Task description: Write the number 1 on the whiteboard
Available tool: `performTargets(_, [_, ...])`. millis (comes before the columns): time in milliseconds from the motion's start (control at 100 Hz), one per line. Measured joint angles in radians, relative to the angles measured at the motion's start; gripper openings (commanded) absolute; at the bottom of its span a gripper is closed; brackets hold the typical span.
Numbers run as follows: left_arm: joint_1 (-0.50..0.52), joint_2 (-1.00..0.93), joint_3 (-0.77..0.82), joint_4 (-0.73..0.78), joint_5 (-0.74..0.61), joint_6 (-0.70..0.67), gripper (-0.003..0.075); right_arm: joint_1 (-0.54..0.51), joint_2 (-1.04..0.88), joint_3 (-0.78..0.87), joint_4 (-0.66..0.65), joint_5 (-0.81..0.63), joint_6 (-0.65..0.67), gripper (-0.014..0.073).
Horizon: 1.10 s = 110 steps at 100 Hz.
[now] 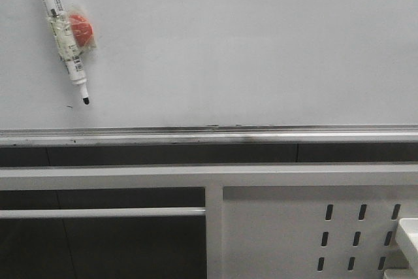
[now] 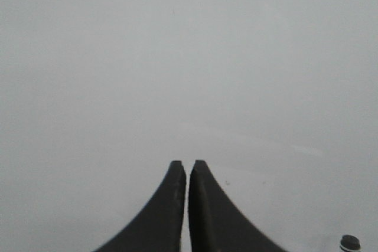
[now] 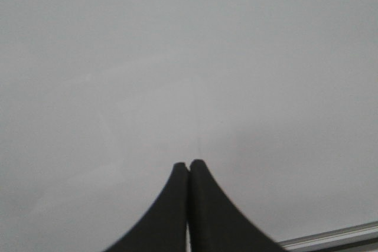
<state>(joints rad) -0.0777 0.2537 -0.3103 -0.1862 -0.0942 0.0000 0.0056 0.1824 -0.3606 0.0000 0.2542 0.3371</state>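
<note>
The whiteboard fills the upper part of the front view, with its silver ledge along the bottom. No long dark stroke of a number 1 shows on it. A white marker with a black tip hangs slanted at the board's upper left, held by a red round piece. Neither gripper shows in the front view. In the left wrist view my left gripper is shut and empty, facing bare board. In the right wrist view my right gripper is shut and empty, facing bare board.
A small dark speck lies just left of the marker tip. Below the ledge are white frame bars and a white perforated panel. A dark round cap shows in the left wrist view. The ledge shows in the right wrist view.
</note>
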Motion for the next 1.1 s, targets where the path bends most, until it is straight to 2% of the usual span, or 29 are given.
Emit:
performTargets(40, [-0.003, 0.022, -0.002, 0.029, -0.002, 0.000, 0.0075, 0.001, 0.014, -0.005, 0.000, -0.005, 0.000, -0.0069])
performTargets(80, [-0.013, 0.046, -0.002, 0.055, 0.006, 0.000, 0.0190, 0.002, 0.035, -0.010, 0.000, -0.005, 0.000, -0.0069])
performTargets(90, [-0.015, 0.050, -0.002, 0.058, 0.006, 0.000, 0.0190, 0.002, 0.043, -0.013, 0.000, -0.003, 0.000, -0.0069])
performTargets(170, [-0.045, 0.103, -0.004, 0.073, 0.002, -0.007, 0.0458, 0.005, 0.098, -0.028, 0.000, 0.015, -0.036, -0.0069])
performTargets(180, [-0.053, 0.107, -0.004, 0.073, 0.000, -0.011, 0.0458, 0.005, 0.104, -0.030, 0.000, 0.017, -0.041, -0.0069])
performTargets(220, [-0.077, 0.137, -0.004, 0.065, -0.010, -0.026, 0.0555, 0.005, 0.137, -0.032, 0.000, 0.017, -0.049, -0.0069])
performTargets(260, [-0.099, 0.166, -0.004, 0.051, -0.025, -0.048, 0.0589, 0.005, 0.173, -0.032, 0.000, 0.008, -0.055, -0.0069])
performTargets(320, [-0.142, 0.227, -0.004, 0.036, -0.058, -0.069, 0.0581, 0.005, 0.228, -0.032, 0.008, -0.013, -0.058, -0.0069])
performTargets(530, [-0.304, 0.491, -0.004, 0.033, -0.253, -0.085, 0.0435, 0.040, 0.366, -0.034, 0.077, -0.019, -0.068, -0.0069])
performTargets(640, [-0.414, 0.632, 0.003, 0.052, -0.345, -0.085, 0.0431, 0.090, 0.383, -0.055, 0.082, -0.017, -0.132, -0.0069])
performTargets(780, [-0.538, 0.807, 0.067, 0.036, -0.580, -0.085, 0.0430, 0.169, 0.383, -0.087, 0.082, -0.021, -0.202, -0.0069])
performTargets(980, [-0.630, 1.042, 0.172, -0.017, -0.952, -0.085, 0.0429, 0.242, 0.383, -0.094, 0.070, -0.021, -0.219, -0.0069])
performTargets(1100, [-0.651, 1.156, 0.181, -0.032, -1.020, -0.093, 0.0428, 0.250, 0.383, -0.094, 0.070, -0.021, -0.220, -0.0069])
